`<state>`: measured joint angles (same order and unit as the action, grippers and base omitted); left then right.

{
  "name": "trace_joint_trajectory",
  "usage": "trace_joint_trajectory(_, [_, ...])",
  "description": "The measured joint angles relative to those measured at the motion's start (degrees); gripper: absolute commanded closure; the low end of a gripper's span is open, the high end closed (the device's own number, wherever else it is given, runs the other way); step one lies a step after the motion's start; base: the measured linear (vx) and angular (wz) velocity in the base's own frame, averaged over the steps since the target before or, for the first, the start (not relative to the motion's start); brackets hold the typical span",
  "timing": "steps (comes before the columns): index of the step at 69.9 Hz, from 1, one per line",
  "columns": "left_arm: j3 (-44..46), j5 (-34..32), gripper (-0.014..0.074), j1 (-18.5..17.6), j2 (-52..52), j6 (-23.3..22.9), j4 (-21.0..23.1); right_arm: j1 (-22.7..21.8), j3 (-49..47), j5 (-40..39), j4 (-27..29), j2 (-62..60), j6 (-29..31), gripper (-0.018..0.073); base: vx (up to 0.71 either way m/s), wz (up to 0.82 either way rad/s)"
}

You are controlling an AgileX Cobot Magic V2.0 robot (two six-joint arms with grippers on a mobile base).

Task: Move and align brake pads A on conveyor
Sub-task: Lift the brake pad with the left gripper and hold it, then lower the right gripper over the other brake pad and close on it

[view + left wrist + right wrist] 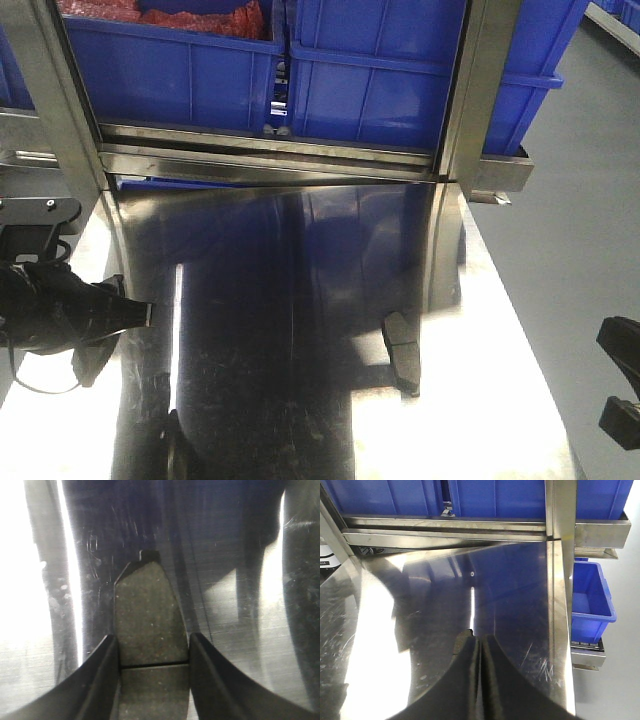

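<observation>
One brake pad [150, 615], dark grey with a thin groove across it, sits between my left gripper's [152, 642] fingers [100, 675], which press on both of its long edges over the steel table. In the front view my left gripper [140, 318] is at the table's left side. A second brake pad [402, 350] lies flat on the steel right of centre; its tip [463, 639] peeks out behind my right gripper [477, 641], whose fingers are shut together with nothing between them. That gripper [620, 390] hangs off the table's right edge. The conveyor is the steel table itself.
The shiny steel table [300, 260] is bounded at the back by a steel rail [270, 150] with large blue bins [380, 70] above it. A small blue bin [590, 597] stands beyond the right edge. A dark shape [178, 440] sits at the front left.
</observation>
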<state>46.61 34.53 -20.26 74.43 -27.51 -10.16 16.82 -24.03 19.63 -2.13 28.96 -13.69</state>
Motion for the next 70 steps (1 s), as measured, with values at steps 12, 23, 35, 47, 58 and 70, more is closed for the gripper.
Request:
trace_joint_trajectory(12, [0.0, 0.0, 0.0539, 0.0, 0.0, 0.0, 0.0, 0.0, 0.0, -1.2, 0.0, 0.0, 0.0, 0.0568, 0.00, 0.00])
trace_joint_trajectory(23, [0.0, 0.0, 0.0539, 0.0, 0.0, 0.0, 0.0, 0.0, 0.0, -1.3, 0.0, 0.0, 0.0, 0.0566, 0.00, 0.00])
trace_joint_trajectory(35, [0.0, 0.0, 0.0539, 0.0, 0.0, 0.0, 0.0, 0.0, 0.0, -1.4, 0.0, 0.0, 0.0, 0.0477, 0.00, 0.00])
trace_joint_trajectory(47, [0.0, 0.0, 0.0539, 0.0, 0.0, 0.0, 0.0, 0.0, 0.0, -1.5, -0.2, 0.0, 0.1, 0.0185, 0.00, 0.00])
trace_joint_trajectory(58, [0.0, 0.0, 0.0539, 0.0, 0.0, 0.0, 0.0, 0.0, 0.0, -1.5, -1.9, 0.0, 0.2, -0.0066, 0.00, 0.00])
trace_joint_trajectory(70, [0.0, 0.0, 0.0539, 0.0, 0.0, 0.0, 0.0, 0.0, 0.0, -1.6, -2.3, 0.0, 0.3, -0.0147, 0.00, 0.00])
